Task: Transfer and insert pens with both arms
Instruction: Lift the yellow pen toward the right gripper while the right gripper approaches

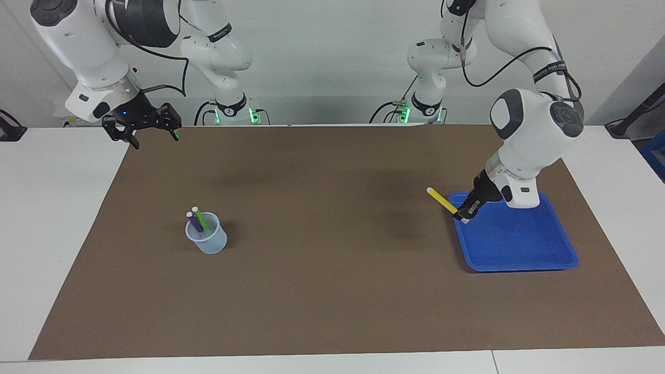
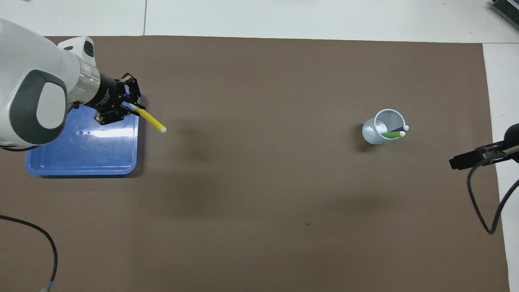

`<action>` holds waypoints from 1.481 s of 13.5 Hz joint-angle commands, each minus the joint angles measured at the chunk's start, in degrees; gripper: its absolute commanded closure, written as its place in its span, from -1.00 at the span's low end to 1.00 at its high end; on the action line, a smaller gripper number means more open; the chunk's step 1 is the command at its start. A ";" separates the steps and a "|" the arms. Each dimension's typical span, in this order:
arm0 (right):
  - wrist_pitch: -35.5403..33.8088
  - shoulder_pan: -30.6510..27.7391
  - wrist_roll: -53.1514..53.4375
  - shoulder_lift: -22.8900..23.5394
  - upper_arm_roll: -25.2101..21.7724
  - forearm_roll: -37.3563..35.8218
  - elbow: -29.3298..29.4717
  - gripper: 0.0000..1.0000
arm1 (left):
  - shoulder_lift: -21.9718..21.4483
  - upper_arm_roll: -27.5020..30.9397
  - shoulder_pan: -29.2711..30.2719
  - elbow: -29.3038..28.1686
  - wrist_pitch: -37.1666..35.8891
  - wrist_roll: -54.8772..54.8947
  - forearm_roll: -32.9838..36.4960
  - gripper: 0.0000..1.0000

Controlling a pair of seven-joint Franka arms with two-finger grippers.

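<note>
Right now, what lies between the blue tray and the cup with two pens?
Nothing: only bare brown mat lies between the blue tray and the cup, as both views show.

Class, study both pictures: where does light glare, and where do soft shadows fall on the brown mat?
Overhead view: a bright white glare patch sits on the blue tray floor, beside the left gripper holding the yellow pen; a faint shadow lies on the brown mat beside the pen's tip. Facing view: the tray shows no glare; a small soft shadow hugs the clear cup.
</note>
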 commanded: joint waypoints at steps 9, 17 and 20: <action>10.26 5.18 11.46 -2.69 0.30 35.76 -6.88 -1.00 | -1.81 0.92 -21.99 -0.71 13.94 -46.53 -5.04 1.00; 22.23 14.15 15.78 -0.23 0.38 37.19 -7.40 -1.00 | -1.28 0.92 -34.22 -1.06 25.98 -61.33 -5.21 1.00; 21.44 13.72 14.90 -0.49 0.38 37.19 -7.93 -1.00 | -1.19 0.83 -34.31 -1.14 28.18 -63.00 -5.30 1.00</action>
